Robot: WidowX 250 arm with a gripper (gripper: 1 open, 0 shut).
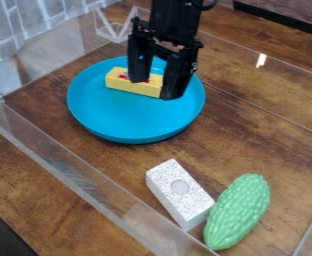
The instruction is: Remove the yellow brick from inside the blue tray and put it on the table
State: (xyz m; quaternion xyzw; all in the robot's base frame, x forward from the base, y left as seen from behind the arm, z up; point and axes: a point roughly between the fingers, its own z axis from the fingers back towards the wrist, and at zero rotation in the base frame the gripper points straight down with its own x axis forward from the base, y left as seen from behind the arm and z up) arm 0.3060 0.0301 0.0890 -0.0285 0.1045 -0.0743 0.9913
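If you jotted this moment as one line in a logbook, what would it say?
gripper: open, straddling yellow brick | brick: in blue tray, not lifted | table: white block, green bumpy object near front wall

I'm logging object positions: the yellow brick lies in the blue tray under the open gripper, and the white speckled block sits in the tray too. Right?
Not quite. The white speckled block is not in the blue tray; it lies on the table beside the green textured object, as the camera view shows. The yellow brick does lie in the tray under the open gripper.
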